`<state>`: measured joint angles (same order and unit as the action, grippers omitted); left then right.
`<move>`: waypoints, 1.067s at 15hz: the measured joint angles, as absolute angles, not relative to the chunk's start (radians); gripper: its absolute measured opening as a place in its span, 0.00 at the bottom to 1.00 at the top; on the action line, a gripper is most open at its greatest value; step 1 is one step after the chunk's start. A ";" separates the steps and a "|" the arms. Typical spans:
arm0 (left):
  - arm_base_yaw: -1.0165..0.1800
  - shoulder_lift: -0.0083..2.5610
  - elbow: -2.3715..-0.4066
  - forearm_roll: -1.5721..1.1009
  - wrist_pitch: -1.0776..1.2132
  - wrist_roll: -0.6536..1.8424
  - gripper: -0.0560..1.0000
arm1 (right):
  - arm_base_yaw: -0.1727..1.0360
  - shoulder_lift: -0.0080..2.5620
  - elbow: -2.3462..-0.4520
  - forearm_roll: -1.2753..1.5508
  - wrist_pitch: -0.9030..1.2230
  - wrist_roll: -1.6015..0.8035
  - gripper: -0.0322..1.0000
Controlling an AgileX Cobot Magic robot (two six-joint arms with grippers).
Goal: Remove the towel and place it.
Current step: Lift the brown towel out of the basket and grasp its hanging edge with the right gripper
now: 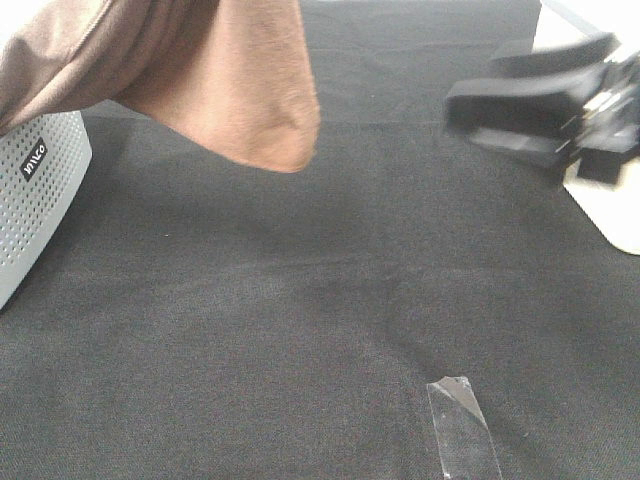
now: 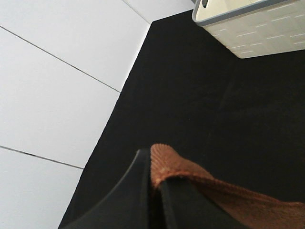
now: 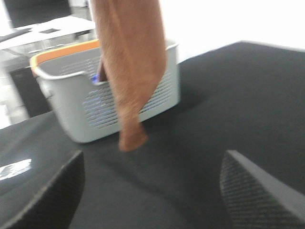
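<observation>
The brown plush towel (image 1: 230, 80) hangs down from the upper left of the exterior view, and its lowest fold ends above the black table. In the left wrist view my left gripper (image 2: 152, 164) is shut on a stitched edge of the towel (image 2: 228, 195), high above the table. This gripper is out of frame in the exterior view. My right gripper (image 1: 540, 105) is blurred at the upper right, away from the cloth. The right wrist view shows its fingers (image 3: 47, 191) wide apart with nothing between them, while the towel (image 3: 128, 67) dangles ahead in front of the basket.
A grey perforated basket (image 1: 30, 190) with an orange rim stands at the table's left edge, partly under the towel. A strip of clear tape (image 1: 462, 425) lies on the black tablecloth (image 1: 300, 320) near the front. A white surface (image 1: 620, 220) borders the right.
</observation>
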<state>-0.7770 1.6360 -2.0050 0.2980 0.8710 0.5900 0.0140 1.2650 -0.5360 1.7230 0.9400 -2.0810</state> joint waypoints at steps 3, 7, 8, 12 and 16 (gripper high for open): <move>-0.777 1.636 -2.005 0.265 0.871 0.590 0.06 | 0.141 1.464 -0.685 1.731 1.008 -2.091 0.76; -0.777 1.636 -2.005 0.254 0.871 0.547 0.06 | 0.295 1.610 -0.875 1.733 0.958 -2.013 0.76; -0.777 1.636 -2.005 0.253 0.871 0.539 0.06 | 0.321 1.628 -0.897 1.735 0.951 -2.002 0.76; -0.777 1.636 -2.005 0.253 0.871 0.494 0.06 | 0.410 1.685 -0.919 1.737 0.915 -1.997 0.76; -0.777 1.636 -2.005 0.257 0.871 0.467 0.06 | 0.409 1.690 -0.919 1.738 0.860 -1.992 0.66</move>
